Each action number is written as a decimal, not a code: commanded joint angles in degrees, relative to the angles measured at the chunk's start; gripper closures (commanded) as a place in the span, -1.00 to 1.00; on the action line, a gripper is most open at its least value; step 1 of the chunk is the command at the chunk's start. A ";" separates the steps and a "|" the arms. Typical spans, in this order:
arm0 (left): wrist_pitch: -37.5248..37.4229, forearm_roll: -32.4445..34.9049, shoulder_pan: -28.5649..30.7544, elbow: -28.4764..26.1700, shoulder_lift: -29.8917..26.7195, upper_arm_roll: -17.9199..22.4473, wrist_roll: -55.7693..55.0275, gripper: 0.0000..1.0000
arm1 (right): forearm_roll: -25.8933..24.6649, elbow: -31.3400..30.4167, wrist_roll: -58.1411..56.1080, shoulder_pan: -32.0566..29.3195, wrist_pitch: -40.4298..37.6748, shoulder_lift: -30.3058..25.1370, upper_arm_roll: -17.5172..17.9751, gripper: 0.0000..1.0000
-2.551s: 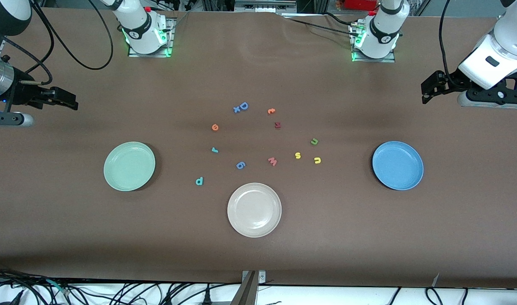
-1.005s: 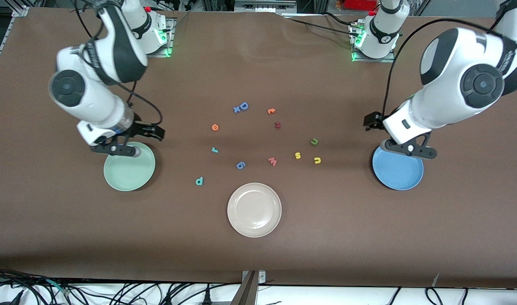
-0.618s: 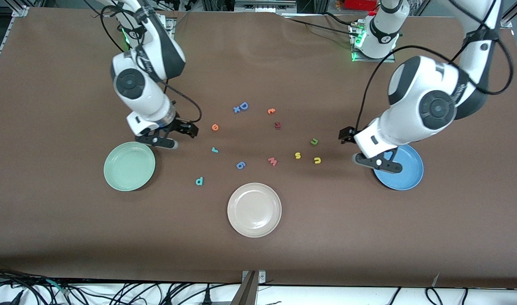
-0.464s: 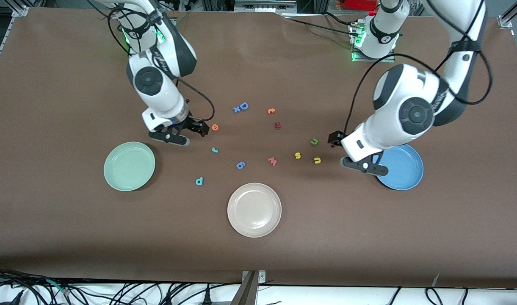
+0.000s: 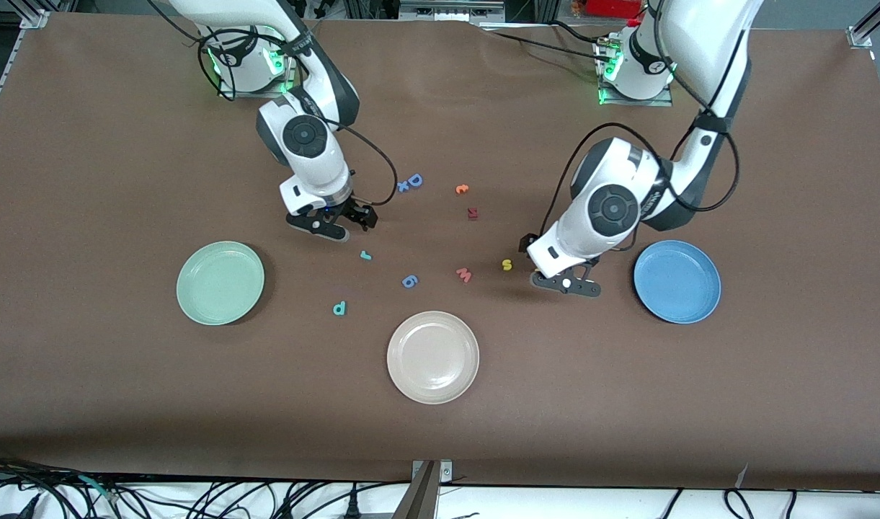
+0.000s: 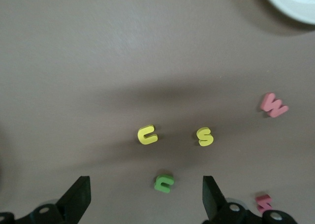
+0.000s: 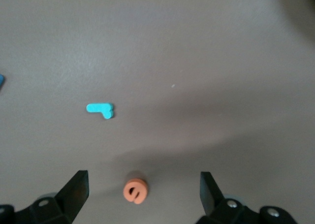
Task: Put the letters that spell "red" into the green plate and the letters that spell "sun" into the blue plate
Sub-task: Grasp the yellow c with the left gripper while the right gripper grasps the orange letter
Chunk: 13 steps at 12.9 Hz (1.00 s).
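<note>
Front view: we see the right gripper (image 5: 353, 216) over the orange "e", teal "r" (image 5: 366, 255) and teal "d" (image 5: 339, 308) nearer the camera beside the green plate (image 5: 194, 288). Left gripper (image 5: 537, 259) over the "u" and "n"; yellow "s" (image 5: 507, 265) beside it, blue plate (image 5: 688, 303) near.

Left wrist view: fingers (image 6: 78, 197) apart above yellow "u" (image 6: 147, 135), green "n" (image 6: 164, 183).

Right wrist view: fingers (image 7: 76, 189) apart above orange "e" (image 7: 135, 191).

Wide brown surface (image 5: 122, 404), matte, faintly creased near the bases' edge. Black cables (image 5: 216, 497) tangled on the pale floor along the near edge. Metal frame rail (image 5: 7, 65) at one corner. Soft, even overhead light, blurred shadows.
</note>
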 commanded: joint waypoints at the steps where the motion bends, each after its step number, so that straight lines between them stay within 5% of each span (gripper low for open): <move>1: 9.10 2.45 -0.22 0.00 5.73 0.44 -1.11 -1.00 | -1.13 -0.35 4.06 1.68 3.79 2.27 -0.49 -0.99; 9: 11.08 2.72 -0.39 -2.10 7.51 0.52 -2.70 -1.00 | -1.13 -0.88 6.27 2.64 5.47 4.83 -0.49 -0.88; 13: 11.43 2.80 -0.39 -2.02 8.13 0.70 -2.78 -0.99 | -1.13 -0.88 6.27 3.52 5.47 5.62 -0.49 -0.57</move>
